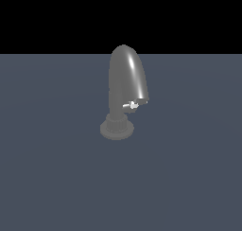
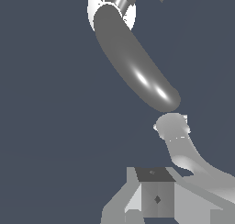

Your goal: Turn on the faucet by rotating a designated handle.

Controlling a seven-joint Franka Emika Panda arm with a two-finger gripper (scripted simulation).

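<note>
Faucet (image 1: pixel 124 83): glossy dark grey metal, thick arched bullet-shaped spout on a ribbed round base, upright mid-tabletop (image 1: pixel 52 178). Handle (image 1: pixel 133 104): small pale silver stub, white-tipped, jutting sideways beneath the spout's end. Hand (image 2: pixel 156 204): partly visible; opening cannot be told.

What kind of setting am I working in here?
Likely a bare simulated test scene, not a real kitchen or bathroom: a lone faucet with its small handle stands on a flat, featureless grey floor against a black backdrop.
</note>
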